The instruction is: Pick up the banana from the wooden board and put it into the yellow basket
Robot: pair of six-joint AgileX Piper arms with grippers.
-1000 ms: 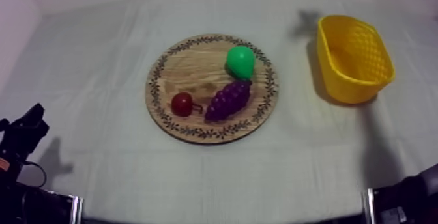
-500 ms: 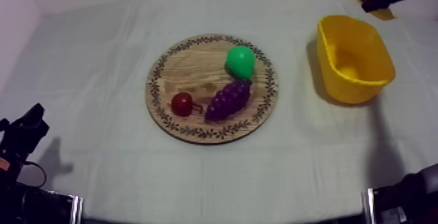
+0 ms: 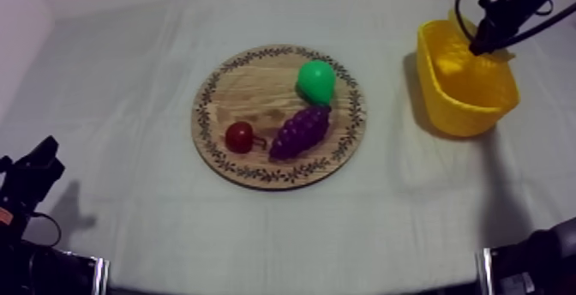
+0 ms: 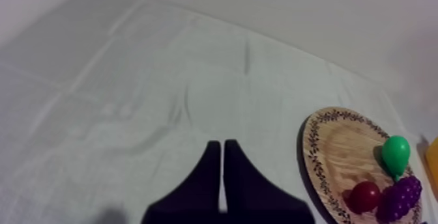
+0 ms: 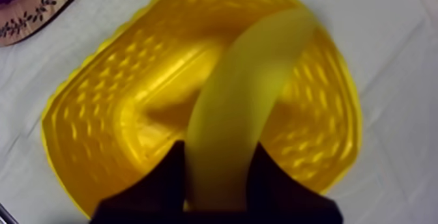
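While it is pinched by the right gripper [image 5: 218, 174] just above the yellow basket [image 5: 85, 122], the banana [image 5: 251, 90] is judged a light, rigid, slick-skinned toy, best taken across its narrow width, clear of the tapering tips.

The banana [image 5: 241, 103], a smooth yellow curve, is clear of the round wooden board [image 3: 249, 101] with its patterned rim. It hangs over the open yellow basket [image 3: 467, 114], its middle pinched in the right claw [image 5: 218, 161]. The basket stands upright at the right side of the desk [image 3: 129, 144], well apart from the board.
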